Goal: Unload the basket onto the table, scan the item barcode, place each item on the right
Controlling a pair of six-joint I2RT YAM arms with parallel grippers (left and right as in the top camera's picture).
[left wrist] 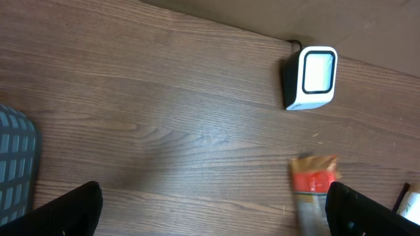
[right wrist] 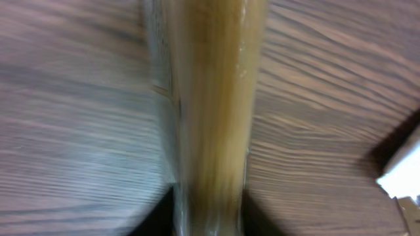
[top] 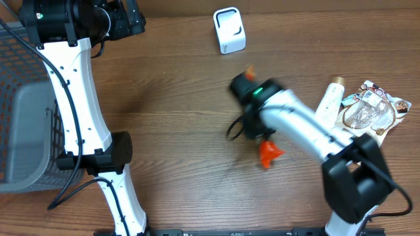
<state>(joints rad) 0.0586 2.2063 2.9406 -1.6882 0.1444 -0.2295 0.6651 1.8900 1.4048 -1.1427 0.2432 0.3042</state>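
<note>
The item is a long clear packet with yellowish contents [right wrist: 210,98] and an orange-red end [left wrist: 314,180]. It runs up the middle of the blurred right wrist view. My right gripper [right wrist: 210,219] is opening around it, with a dark finger at each side. Overhead, that gripper [top: 245,84] hovers mid-table, and the item's orange tip [top: 249,69] points toward the white barcode scanner [top: 229,30]. The scanner's window [left wrist: 318,71] shows in the left wrist view. My left gripper [left wrist: 212,219] is open and holds nothing, up at the far left [top: 125,19].
A grey mesh basket [top: 20,124] stands at the left edge. A white bottle [top: 329,101] and a clear snack packet [top: 373,110] lie at the right. A black cable loops beside the right arm [top: 233,129].
</note>
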